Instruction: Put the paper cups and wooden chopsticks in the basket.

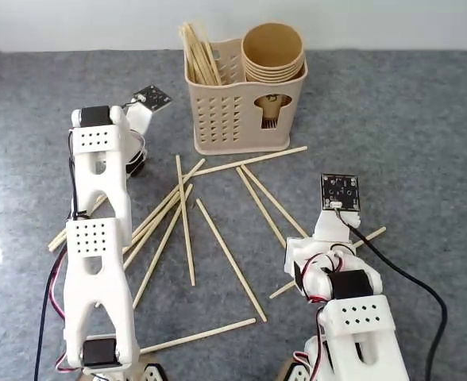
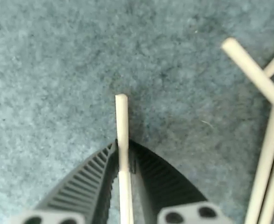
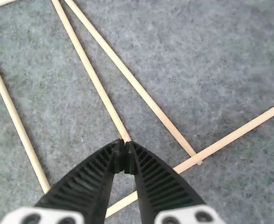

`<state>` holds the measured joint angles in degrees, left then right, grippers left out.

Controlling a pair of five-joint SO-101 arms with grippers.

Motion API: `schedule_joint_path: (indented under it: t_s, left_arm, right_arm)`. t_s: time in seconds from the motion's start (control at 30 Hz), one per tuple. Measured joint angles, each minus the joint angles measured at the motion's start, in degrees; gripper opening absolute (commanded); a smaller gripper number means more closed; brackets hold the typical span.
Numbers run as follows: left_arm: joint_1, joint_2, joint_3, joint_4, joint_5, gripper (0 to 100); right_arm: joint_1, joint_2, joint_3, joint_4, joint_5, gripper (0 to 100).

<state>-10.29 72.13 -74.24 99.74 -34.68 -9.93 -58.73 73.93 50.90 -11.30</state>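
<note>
A beige perforated basket (image 1: 241, 119) stands at the back of the grey mat, holding a stack of paper cups (image 1: 273, 49) and a bundle of chopsticks (image 1: 200, 55). Several loose wooden chopsticks (image 1: 184, 218) lie scattered in front of it. My left gripper (image 2: 123, 143) is shut on one chopstick (image 2: 121, 116), whose end pokes out past the fingertips just above the mat. My right gripper (image 3: 124, 148) is shut with nothing between its fingers, its tips touching the near end of a lying chopstick (image 3: 92, 79).
More chopsticks (image 2: 267, 140) lie close beside the left gripper. Another chopstick (image 3: 239, 133) crosses beneath the right gripper's fingers. The left arm (image 1: 98, 238) stands left of the pile, the right arm (image 1: 337, 278) at the front right. Bare mat lies to the right of the basket.
</note>
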Motion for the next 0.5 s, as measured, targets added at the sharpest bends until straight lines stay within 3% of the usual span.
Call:
schedule_joint_path:
  t_s: [0.23,0.5]
  left_arm:
    - [-2.0,-7.1,0.1,-0.1,3.2,1]
    - [-0.6,-20.8,0.1,-0.1,11.9,1]
  right_arm:
    - [0.0,0.0,0.0,0.0,0.0,0.8]
    - [0.0,0.0,0.0,0.0,0.0,0.8]
